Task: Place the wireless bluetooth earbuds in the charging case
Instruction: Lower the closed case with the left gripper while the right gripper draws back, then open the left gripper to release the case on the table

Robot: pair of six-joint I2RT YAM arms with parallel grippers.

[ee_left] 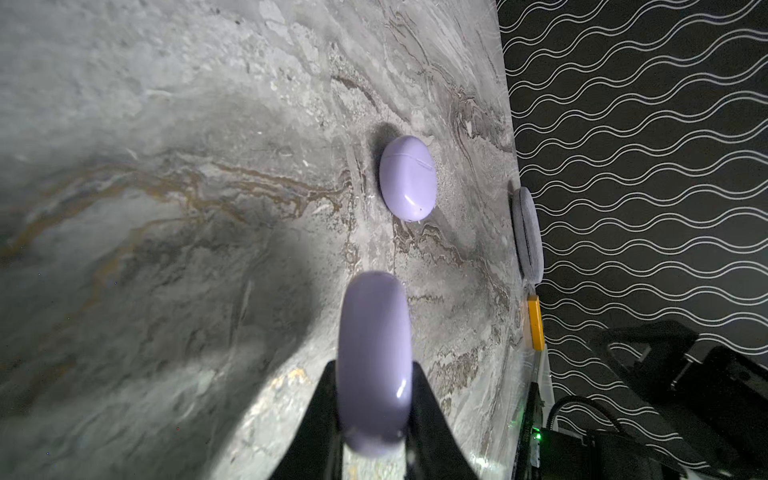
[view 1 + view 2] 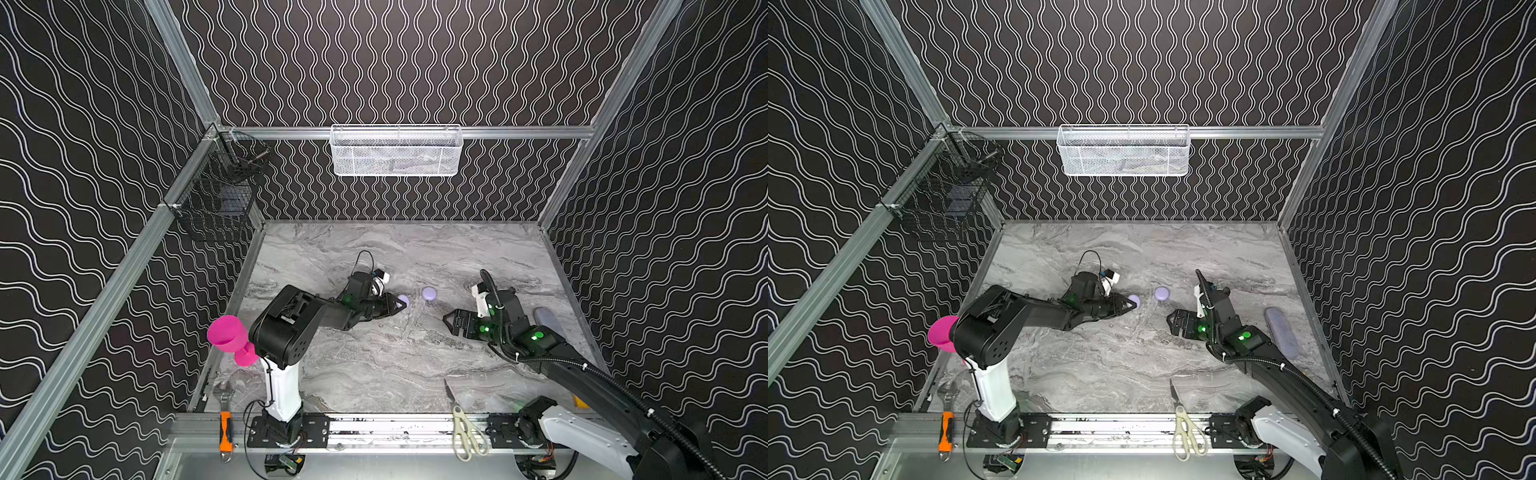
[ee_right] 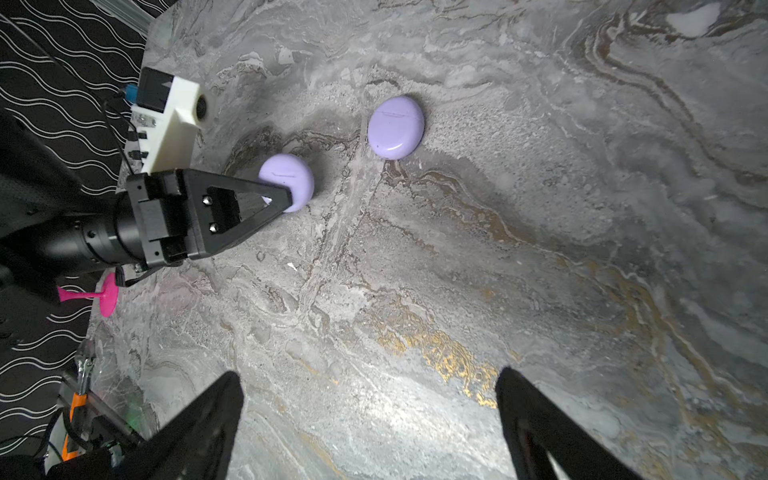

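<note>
One lavender case (image 1: pixel 374 328) in left tool (image 1: pixel 375 368)

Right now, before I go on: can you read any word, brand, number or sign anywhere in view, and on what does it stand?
No text can be read in any view.
Held lavender case in the left gripper: plain, no print seen.
Second lavender case: only a seam line and a small dark dot, no lettering.
Front rail: dark marks, too blurred to read.
</note>
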